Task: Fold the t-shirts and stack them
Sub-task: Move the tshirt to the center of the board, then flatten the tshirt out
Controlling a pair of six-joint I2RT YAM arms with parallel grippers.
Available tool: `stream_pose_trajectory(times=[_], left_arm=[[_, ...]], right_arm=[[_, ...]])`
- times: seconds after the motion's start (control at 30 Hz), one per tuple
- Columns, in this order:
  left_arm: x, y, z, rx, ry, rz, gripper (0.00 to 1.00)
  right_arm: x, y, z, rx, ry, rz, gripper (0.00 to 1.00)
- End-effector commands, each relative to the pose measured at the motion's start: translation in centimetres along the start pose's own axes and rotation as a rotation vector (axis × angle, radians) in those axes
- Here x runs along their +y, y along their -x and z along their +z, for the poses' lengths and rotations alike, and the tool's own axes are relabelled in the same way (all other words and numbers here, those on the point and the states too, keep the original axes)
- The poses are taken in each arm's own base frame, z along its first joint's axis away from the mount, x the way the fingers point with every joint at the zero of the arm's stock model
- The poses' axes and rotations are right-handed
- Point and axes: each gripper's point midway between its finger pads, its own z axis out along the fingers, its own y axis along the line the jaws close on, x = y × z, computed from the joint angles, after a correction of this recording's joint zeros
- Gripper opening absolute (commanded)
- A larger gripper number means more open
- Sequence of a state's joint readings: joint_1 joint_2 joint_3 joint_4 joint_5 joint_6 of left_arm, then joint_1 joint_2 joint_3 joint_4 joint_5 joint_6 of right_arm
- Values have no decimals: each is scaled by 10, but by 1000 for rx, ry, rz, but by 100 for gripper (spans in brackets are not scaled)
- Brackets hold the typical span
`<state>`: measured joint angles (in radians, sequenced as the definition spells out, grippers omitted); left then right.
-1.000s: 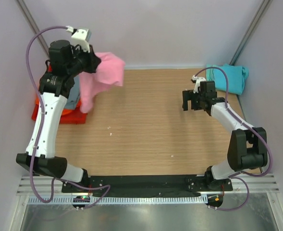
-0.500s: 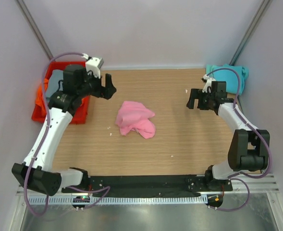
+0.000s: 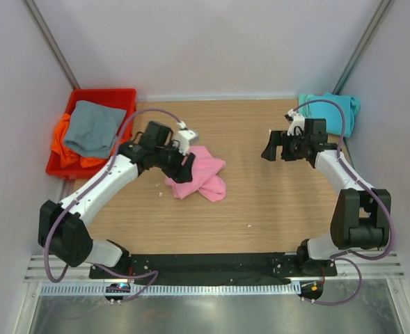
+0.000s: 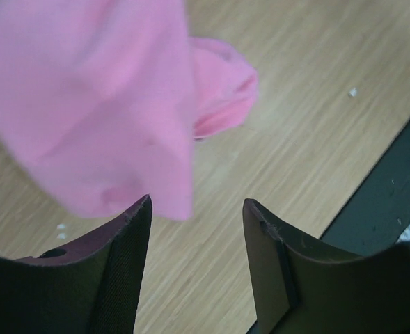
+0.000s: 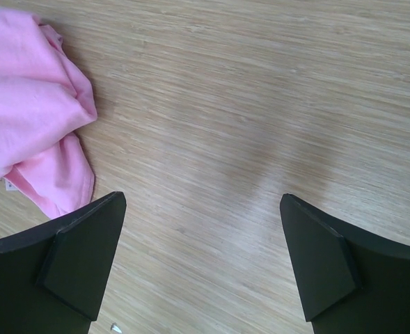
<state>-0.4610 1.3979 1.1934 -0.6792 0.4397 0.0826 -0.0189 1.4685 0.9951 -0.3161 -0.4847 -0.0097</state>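
The pink t-shirt lies crumpled on the middle of the table. My left gripper hovers at the shirt's left edge. In the left wrist view this gripper is open, with bare wood between its fingers and the pink t-shirt just ahead of them. My right gripper stands open to the right of the shirt. Its own view shows the right gripper wide over bare wood, with the pink t-shirt at the left. A teal t-shirt lies at the back right corner.
A red bin stands at the back left. It holds a grey t-shirt on top of an orange one. Walls close in the back and both sides. A black rail runs along the near edge.
The left gripper held the pink t-shirt high at the back left, let it drop onto the table's middle, then swung down to its left edge. The right gripper shifted slightly.
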Motion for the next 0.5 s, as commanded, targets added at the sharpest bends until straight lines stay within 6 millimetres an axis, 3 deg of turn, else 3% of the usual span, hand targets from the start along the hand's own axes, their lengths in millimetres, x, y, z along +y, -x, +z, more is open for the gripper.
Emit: stream_pose_trajectory(times=[0.0, 0.07, 0.27, 0.47], left_arm=[[-40, -22, 23, 142, -47, 239, 58], [-52, -34, 39, 218, -14, 382, 59], [-67, -59, 92, 366, -32, 477, 59], [-74, -65, 126, 425, -33, 513, 58]], right_arm=[[0, 11, 2, -18, 13, -34, 99], [-2, 12, 3, -14, 1, -33, 99], [-20, 27, -10, -58, -138, -59, 100], [-20, 34, -22, -107, -165, -82, 100]])
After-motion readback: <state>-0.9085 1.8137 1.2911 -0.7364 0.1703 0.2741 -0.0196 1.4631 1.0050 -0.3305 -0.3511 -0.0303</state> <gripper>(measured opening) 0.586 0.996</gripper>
